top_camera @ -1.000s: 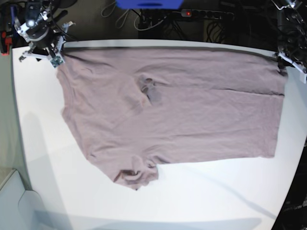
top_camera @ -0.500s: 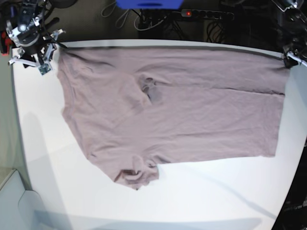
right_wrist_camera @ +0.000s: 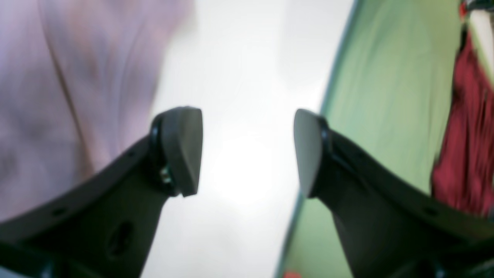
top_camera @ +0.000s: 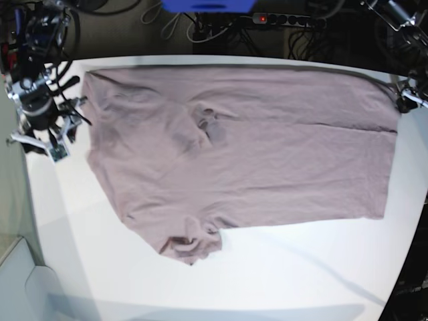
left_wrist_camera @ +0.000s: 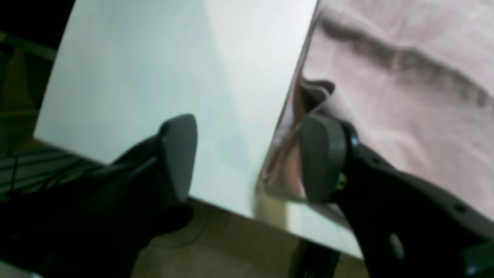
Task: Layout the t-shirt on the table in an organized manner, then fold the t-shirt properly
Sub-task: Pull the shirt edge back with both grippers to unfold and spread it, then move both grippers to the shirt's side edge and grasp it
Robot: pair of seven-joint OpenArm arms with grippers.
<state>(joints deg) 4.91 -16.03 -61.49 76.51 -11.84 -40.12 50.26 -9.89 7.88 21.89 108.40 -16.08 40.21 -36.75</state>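
Observation:
The mauve t-shirt [top_camera: 254,147] lies spread flat on the white table [top_camera: 281,267], with one sleeve bunched at the front [top_camera: 190,244] and the collar area creased [top_camera: 210,124]. My right gripper [top_camera: 50,130] is open and empty over bare table just left of the shirt's left edge. In the right wrist view the right gripper [right_wrist_camera: 247,150] has the shirt [right_wrist_camera: 58,77] on its left. My left gripper [top_camera: 406,100] is at the shirt's far right corner by the table edge. In the left wrist view the left gripper [left_wrist_camera: 251,158] is open, with the shirt's hem corner [left_wrist_camera: 285,170] beside one finger [left_wrist_camera: 322,158].
A blue object [top_camera: 207,5], a power strip [top_camera: 287,20] and cables lie beyond the far table edge. Green floor [right_wrist_camera: 386,96] and a red thing [right_wrist_camera: 467,135] are past the left table edge. A pale block [top_camera: 20,274] stands at the front left.
My right gripper let go of the far left shirt corner and moved toward the front along the shirt's left edge. My left gripper shifted slightly at the far right corner. The shirt stayed flat.

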